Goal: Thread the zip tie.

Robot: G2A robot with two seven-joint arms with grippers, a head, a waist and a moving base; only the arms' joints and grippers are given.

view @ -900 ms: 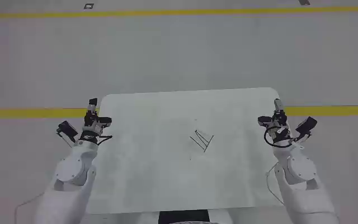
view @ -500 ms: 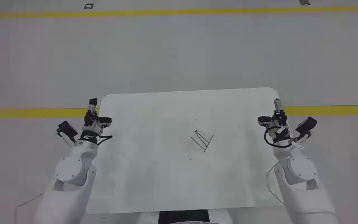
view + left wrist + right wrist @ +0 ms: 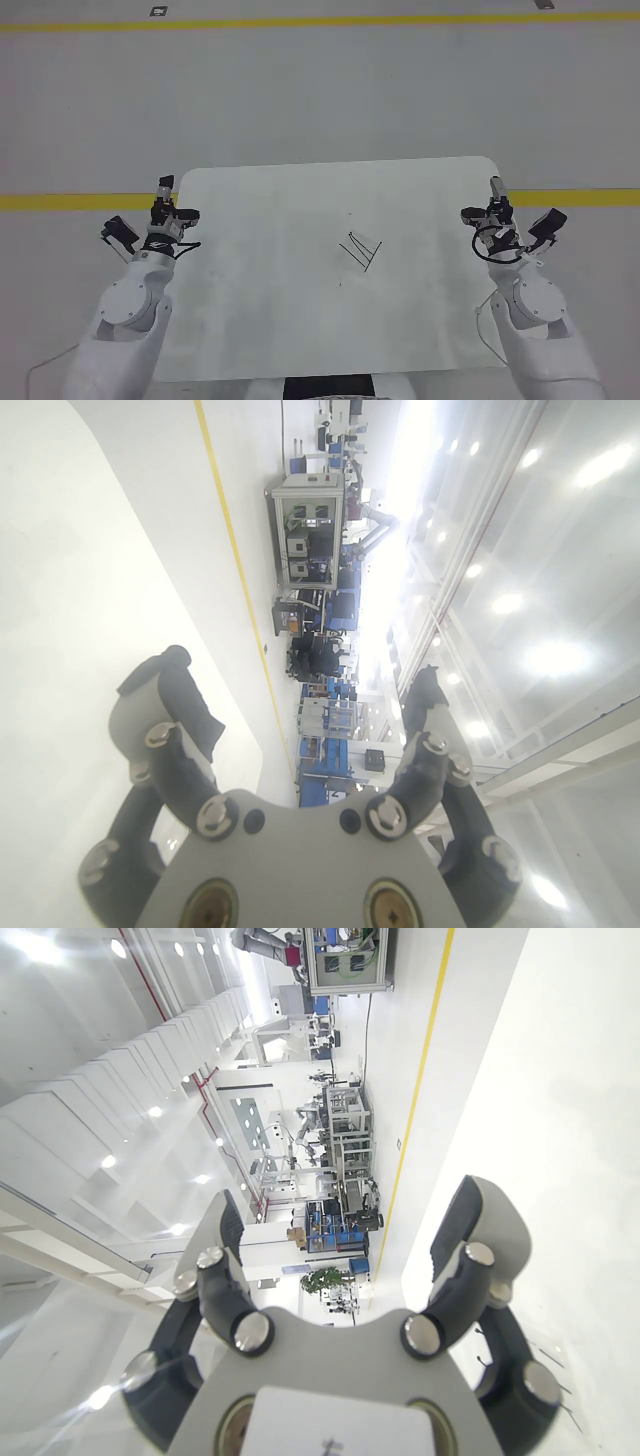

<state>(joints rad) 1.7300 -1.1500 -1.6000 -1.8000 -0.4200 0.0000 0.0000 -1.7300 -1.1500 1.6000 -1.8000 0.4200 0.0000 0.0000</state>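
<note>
Now we hold our left claw [image 3: 300,670] and right claw [image 3: 348,1195], both spread open, at the table [image 3: 260,300]'s side edges, well apart from the zip ties [image 3: 361,250] near its middle.

Smooth matt white surface [image 3: 270,300]; thin black plastic zip ties [image 3: 361,250]; grey metal and matt black plastic on left tool [image 3: 299,670], right tool [image 3: 345,1195].

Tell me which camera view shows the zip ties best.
Top view: the zip ties lie in full on the table, right of centre. The right wrist view catches dark slivers of them at its edge; the left wrist view faces the table edge and hall.
</note>
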